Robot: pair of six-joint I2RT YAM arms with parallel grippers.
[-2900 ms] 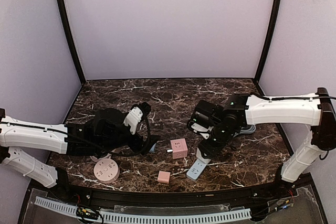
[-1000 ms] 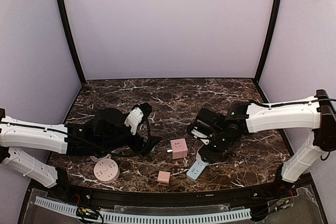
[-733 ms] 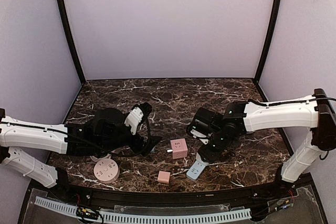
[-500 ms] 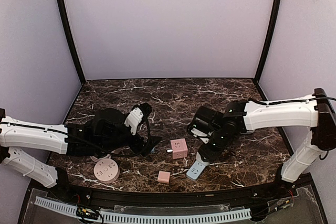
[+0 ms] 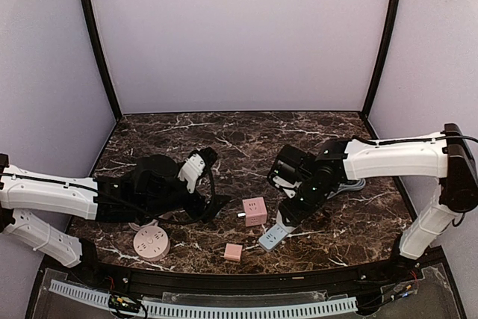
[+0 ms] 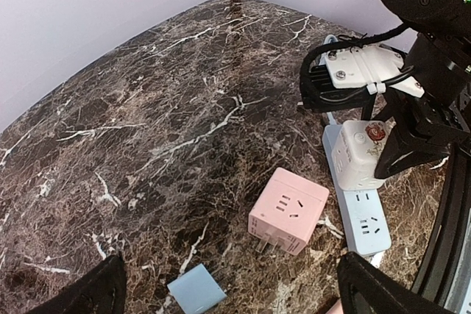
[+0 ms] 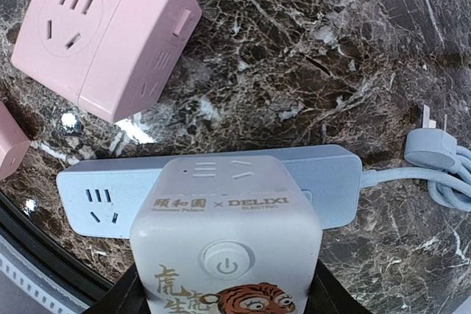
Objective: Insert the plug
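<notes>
My right gripper [image 7: 224, 295] is shut on a white cube plug adapter [image 7: 224, 244] with a tiger print and a power button. It holds the adapter directly over the middle of a light-blue power strip [image 7: 206, 185], which lies flat on the marble table. I cannot tell whether the adapter's prongs are in the strip. The strip also shows in the top view [image 5: 270, 238] and in the left wrist view [image 6: 366, 218], with the adapter [image 6: 358, 154] over its far half. My left gripper [image 5: 216, 205] is open and empty, high over the table left of the pink cube.
A pink cube socket [image 5: 255, 211] lies just left of the strip, prongs facing left. A small pink adapter [image 5: 233, 252] and a round pink socket [image 5: 151, 244] sit near the front edge. A small blue square [image 6: 196, 292] lies below my left gripper. The strip's cable [image 7: 430, 148] coils at the right.
My right gripper with the white adapter has shifted slightly left, and the power strip's near end has slid left with it. The left arm has not moved.
</notes>
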